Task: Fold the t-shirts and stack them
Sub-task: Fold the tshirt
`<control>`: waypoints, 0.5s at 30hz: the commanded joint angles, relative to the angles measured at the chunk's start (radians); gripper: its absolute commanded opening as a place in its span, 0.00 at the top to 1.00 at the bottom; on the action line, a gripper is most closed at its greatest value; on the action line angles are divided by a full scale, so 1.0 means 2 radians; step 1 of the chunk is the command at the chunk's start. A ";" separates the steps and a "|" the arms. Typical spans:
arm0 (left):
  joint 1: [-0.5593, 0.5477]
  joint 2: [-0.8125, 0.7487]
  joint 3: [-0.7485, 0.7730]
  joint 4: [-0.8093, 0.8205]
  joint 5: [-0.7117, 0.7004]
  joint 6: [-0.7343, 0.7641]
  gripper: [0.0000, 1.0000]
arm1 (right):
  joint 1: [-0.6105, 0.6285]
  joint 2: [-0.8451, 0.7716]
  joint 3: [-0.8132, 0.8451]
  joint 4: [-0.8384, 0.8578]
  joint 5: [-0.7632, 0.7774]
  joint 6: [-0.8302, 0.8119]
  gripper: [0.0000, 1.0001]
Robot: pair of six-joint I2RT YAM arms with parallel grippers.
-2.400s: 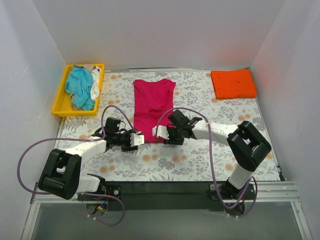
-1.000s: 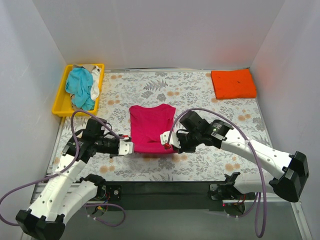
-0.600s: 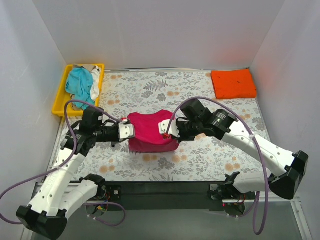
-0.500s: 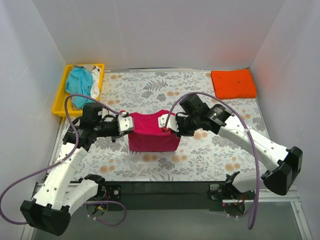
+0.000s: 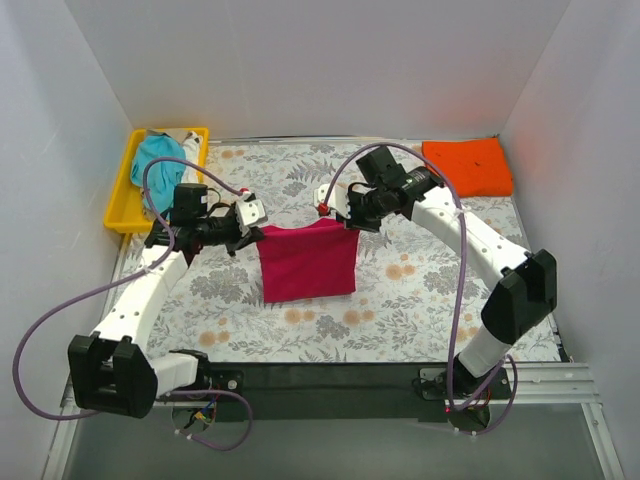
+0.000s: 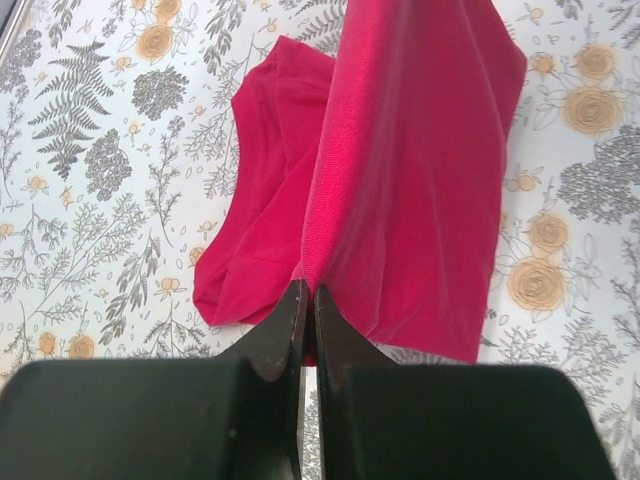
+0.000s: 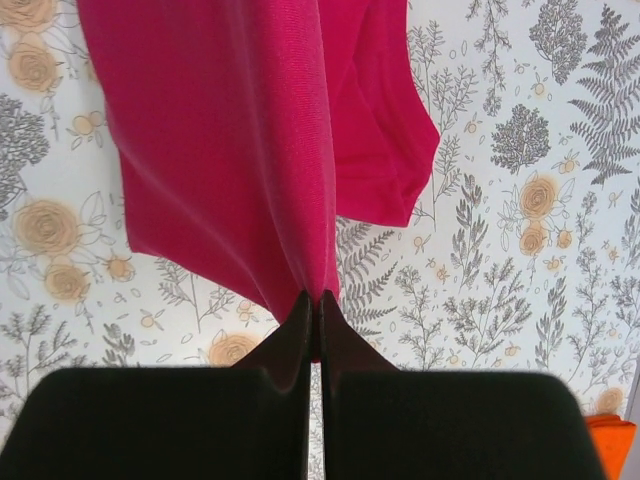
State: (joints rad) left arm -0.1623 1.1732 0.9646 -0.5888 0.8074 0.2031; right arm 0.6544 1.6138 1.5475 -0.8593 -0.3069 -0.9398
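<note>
The magenta-pink t-shirt (image 5: 306, 262) hangs between both grippers, held up by its top corners, its lower part lying on the floral table. My left gripper (image 5: 256, 218) is shut on its left corner; the left wrist view shows the cloth (image 6: 400, 180) pinched in the jaws. My right gripper (image 5: 330, 203) is shut on the right corner; the right wrist view shows the cloth (image 7: 230, 150) draping away from the jaws. A folded orange t-shirt (image 5: 466, 167) lies at the back right. Teal (image 5: 155, 165) and white (image 5: 190, 160) t-shirts lie crumpled in the yellow tray.
The yellow tray (image 5: 120, 205) stands at the back left corner. White walls close in the table on three sides. The floral tablecloth (image 5: 420, 300) covers the work surface.
Both grippers have lifted the magenta-pink t-shirt's near edge and carried it toward the back, so the shirt went from lying long and flat to hanging doubled between them.
</note>
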 commanded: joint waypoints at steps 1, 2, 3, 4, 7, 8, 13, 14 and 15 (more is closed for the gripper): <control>0.011 0.018 0.020 0.044 0.014 -0.004 1.00 | -0.015 0.021 0.037 0.004 -0.017 -0.034 0.99; 0.012 0.028 0.021 0.055 0.014 -0.006 1.00 | -0.017 0.037 0.046 0.005 -0.018 -0.036 0.99; 0.016 0.036 0.022 0.058 0.014 -0.009 1.00 | -0.018 0.044 0.051 0.005 -0.019 -0.038 0.99; 0.019 0.042 0.023 0.060 0.014 -0.009 1.00 | -0.021 0.053 0.057 0.008 -0.021 -0.042 0.99; 0.031 0.065 0.023 0.075 0.015 -0.010 1.00 | -0.031 0.087 0.082 0.012 -0.031 -0.042 0.99; 0.034 0.071 0.023 0.078 0.014 -0.009 1.00 | -0.033 0.103 0.088 0.012 -0.033 -0.041 0.99; 0.046 0.107 0.024 0.098 0.013 0.001 1.00 | -0.046 0.149 0.130 0.023 -0.039 -0.042 0.99; 0.047 0.112 0.023 0.105 0.013 -0.002 1.00 | -0.049 0.162 0.134 0.026 -0.040 -0.042 0.99; 0.048 0.119 0.023 0.117 0.012 -0.003 1.00 | -0.050 0.168 0.137 0.026 -0.041 -0.043 0.99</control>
State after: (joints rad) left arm -0.0803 1.3998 0.9810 -0.4244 0.8234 0.1902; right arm 0.5747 1.9228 1.7687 -0.8280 -0.3752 -0.9768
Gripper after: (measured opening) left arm 0.028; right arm 0.013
